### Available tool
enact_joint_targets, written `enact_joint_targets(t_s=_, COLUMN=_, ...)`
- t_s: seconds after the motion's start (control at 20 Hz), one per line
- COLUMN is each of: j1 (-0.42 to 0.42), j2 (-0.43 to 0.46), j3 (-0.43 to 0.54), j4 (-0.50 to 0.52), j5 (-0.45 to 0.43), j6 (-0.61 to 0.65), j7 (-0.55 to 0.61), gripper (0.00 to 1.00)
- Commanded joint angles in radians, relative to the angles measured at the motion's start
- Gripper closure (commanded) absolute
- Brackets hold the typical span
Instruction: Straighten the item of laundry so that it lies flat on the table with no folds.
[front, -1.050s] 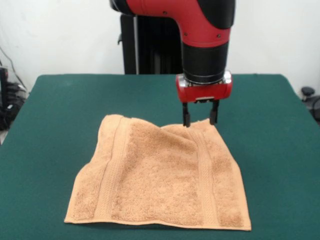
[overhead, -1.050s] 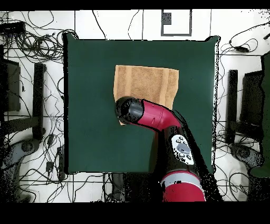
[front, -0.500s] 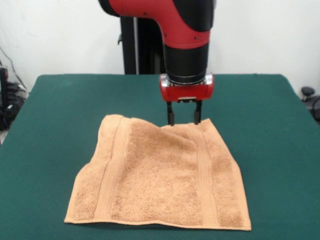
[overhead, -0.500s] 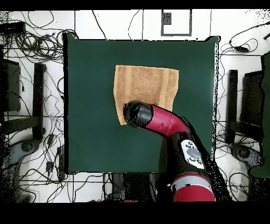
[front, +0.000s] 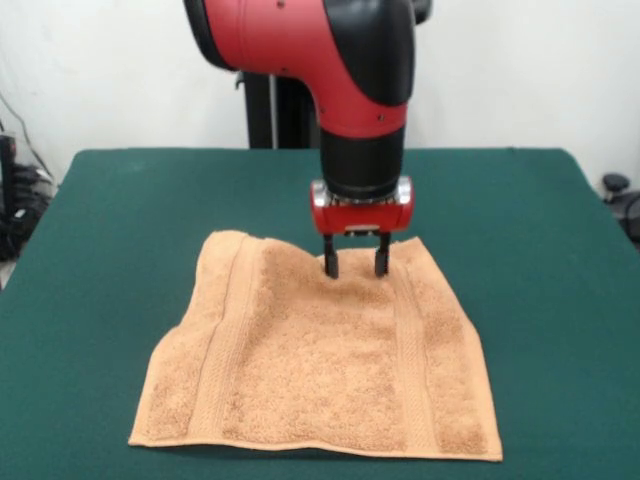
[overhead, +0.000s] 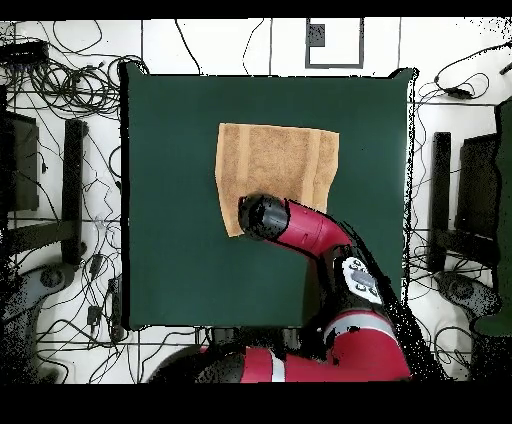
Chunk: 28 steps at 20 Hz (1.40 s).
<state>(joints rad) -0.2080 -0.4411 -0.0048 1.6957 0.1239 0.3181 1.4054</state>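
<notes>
The orange-tan towel lies spread on the green table, near its front edge, its far edge rumpled and slightly raised. The gripper stands upright over that far edge, fingers parted with nothing between them, tips touching or just above the terry between the ribbed bands.

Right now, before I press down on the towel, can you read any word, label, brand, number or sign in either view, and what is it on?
None can be read.
Towel: plain terry with two ribbed bands, no tag or print showing.
Arm: red and black shell, no legible marking; grey round patches on it in the overhead view are too blurred to read.
Pincer: no lettering showing.
Table: bare green top, no marks.
</notes>
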Motion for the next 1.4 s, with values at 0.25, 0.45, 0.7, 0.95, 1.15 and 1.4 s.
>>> enact_joint_targets(t_s=0.25, j1=0.011, j2=0.238, j3=0.062, j4=-0.151, j5=-0.04, j6=-0.122, j7=0.122, gripper=0.0)
enact_joint_targets(t_s=0.45, j1=0.001, j2=0.262, j3=0.083, j4=-0.167, j5=-0.048, j6=-0.119, j7=0.112, gripper=0.0)
enact_joint_targets(t_s=0.7, j1=0.007, j2=0.251, j3=0.078, j4=-0.163, j5=-0.053, j6=-0.102, j7=0.123, gripper=0.0)
enact_joint_targets(t_s=0.95, j1=0.016, j2=0.24, j3=0.07, j4=-0.158, j5=-0.054, j6=-0.086, j7=0.124, gripper=0.0)
enact_joint_targets(t_s=1.15, j1=0.021, j2=0.236, j3=0.064, j4=-0.167, j5=-0.055, j6=-0.066, j7=0.119, gripper=0.0)
enact_joint_targets(t_s=1.4, j1=0.026, j2=0.239, j3=0.061, j4=-0.18, j5=-0.052, j6=-0.049, j7=0.12, gripper=0.0)
